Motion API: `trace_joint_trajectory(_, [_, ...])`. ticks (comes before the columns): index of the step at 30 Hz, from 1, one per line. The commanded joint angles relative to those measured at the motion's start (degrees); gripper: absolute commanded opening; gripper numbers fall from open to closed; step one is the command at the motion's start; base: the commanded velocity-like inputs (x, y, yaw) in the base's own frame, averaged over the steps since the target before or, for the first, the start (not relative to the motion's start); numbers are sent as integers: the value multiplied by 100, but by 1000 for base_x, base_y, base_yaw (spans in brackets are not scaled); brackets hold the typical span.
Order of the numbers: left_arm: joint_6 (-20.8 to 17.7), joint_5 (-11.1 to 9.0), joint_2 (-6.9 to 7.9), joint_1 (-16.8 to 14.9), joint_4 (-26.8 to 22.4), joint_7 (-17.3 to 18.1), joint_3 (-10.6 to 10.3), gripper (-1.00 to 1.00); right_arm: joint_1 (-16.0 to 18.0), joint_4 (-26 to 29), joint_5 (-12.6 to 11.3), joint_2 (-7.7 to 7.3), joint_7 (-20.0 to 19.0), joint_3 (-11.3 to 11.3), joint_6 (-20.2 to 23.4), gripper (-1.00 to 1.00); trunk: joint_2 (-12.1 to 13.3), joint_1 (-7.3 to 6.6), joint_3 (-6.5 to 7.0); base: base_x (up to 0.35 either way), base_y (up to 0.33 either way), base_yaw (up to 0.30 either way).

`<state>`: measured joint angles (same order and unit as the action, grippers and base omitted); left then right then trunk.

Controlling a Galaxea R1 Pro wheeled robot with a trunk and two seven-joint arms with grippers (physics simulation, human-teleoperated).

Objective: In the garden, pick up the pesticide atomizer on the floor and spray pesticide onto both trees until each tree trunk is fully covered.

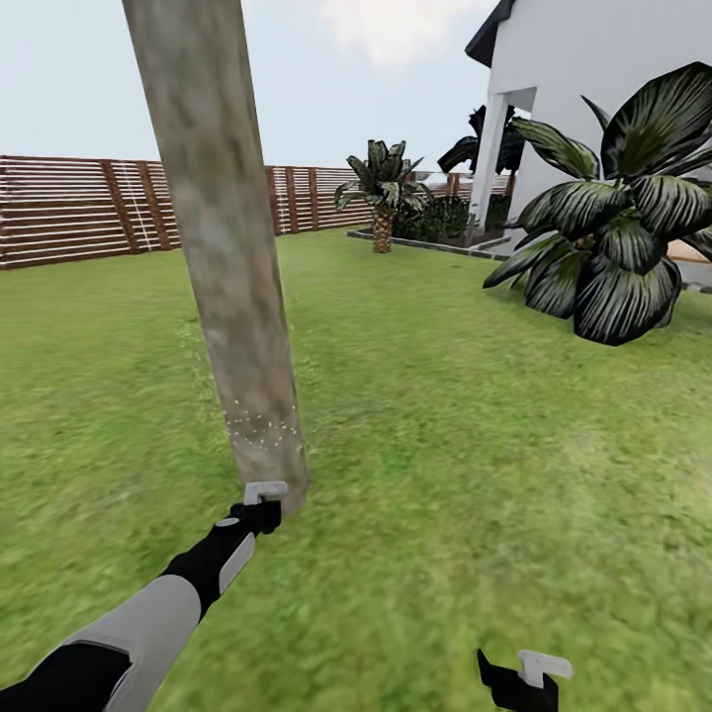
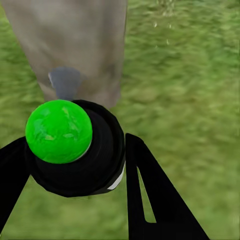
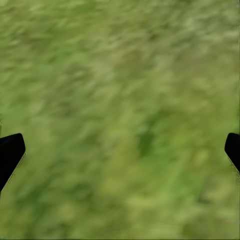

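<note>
The robot's left gripper (image 1: 259, 506) reaches out low over the grass (image 1: 475, 475) to the foot of a tree trunk (image 1: 222, 237), its white-tipped end just short of the pale, mottled bark. The left wrist view shows its two black fingers (image 2: 150, 195) closed on either side of the pesticide atomizer (image 2: 85, 155), a black cylinder seen end-on with a bright green round cap (image 2: 59, 131) facing the camera and a sliver of white label at its edge; a grey nozzle (image 2: 65, 82) juts from it toward the trunk, which stands directly ahead of the gripper and close to it. Fine white specks of pesticide (image 1: 259, 430) dot the bark in a loose band just above the gripper, with a few more scattered on the turf to the trunk's side. The right gripper (image 1: 524, 680) hangs low over the lawn, well apart from the left one and from the trunk; its wrist view shows the two black fingertips (image 3: 11, 152) at opposite edges of the picture, spread wide, with bare grass between them and nothing held. Far beyond the left gripper, a brown slatted fence (image 1: 79, 208) runs along the lawn's edge. Beyond the right gripper stand a broad-leaved dark plant (image 1: 618, 213), a small palm (image 1: 382, 193) and a white house (image 1: 593, 79).
</note>
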<state>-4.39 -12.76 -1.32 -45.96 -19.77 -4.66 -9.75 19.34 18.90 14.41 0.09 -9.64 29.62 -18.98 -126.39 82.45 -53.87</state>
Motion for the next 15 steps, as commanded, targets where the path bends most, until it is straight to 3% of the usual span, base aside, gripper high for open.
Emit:
trace_joint_trajectory(1, [0,1,0,0,-1,0,0,-100,0,0,0,0,0,0,0,100,0,0,0,238,-189,278])
trace_joint_trajectory(15, [0,1,-2,0,-1,0,0,-100,0,0,-1,0,-1,0,0,100,0,0,0,195,-215,59])
